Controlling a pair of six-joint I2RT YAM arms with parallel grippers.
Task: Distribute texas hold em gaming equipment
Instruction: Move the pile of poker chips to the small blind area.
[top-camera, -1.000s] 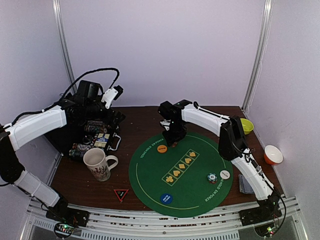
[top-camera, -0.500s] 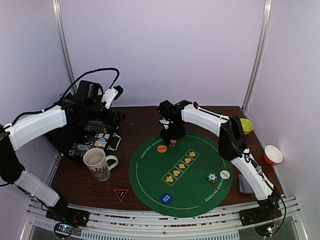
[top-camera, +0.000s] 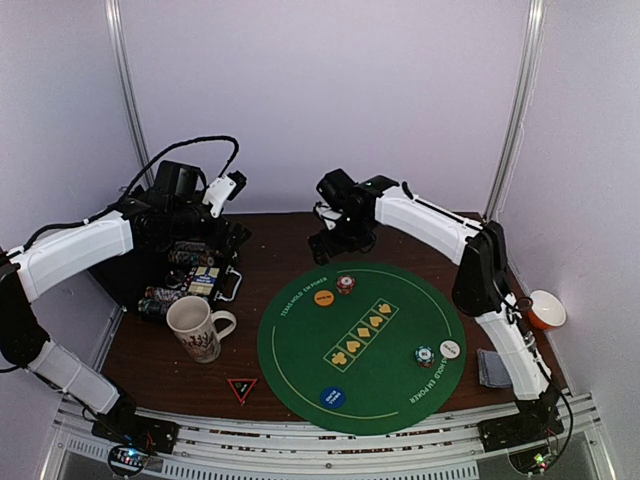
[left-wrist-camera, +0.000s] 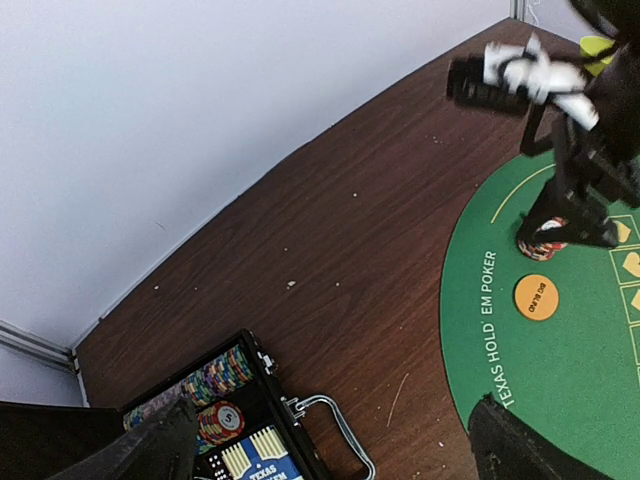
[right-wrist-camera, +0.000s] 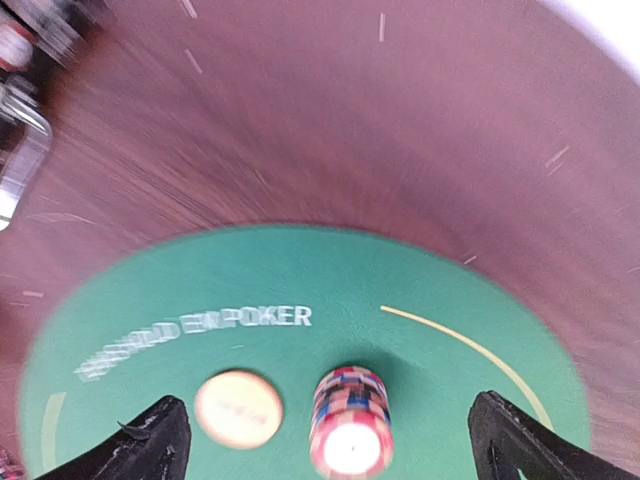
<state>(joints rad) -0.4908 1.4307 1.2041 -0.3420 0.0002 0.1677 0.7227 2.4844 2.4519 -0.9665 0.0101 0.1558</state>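
One bench (top-camera: 285, 245): dark wood, with a round green mat (top-camera: 400, 320) on it and pale walls around.
Right gripper (top-camera: 328, 247): I see it hovering above the mat's far edge, fingers apart, empty.
Left gripper (left-wrist-camera: 330, 410): spread wide over the open chip case (top-camera: 195, 278).
Red-white chip stack (top-camera: 345, 284): upright on the mat, beside the orange button (top-camera: 324, 297).
Mug (top-camera: 195, 328): left of the mat.

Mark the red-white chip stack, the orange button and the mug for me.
red-white chip stack (top-camera: 345, 284): top external view, on its top chip.
orange button (left-wrist-camera: 536, 297): left wrist view, centre of its face.
mug (top-camera: 200, 342): top external view, on its patterned side wall.
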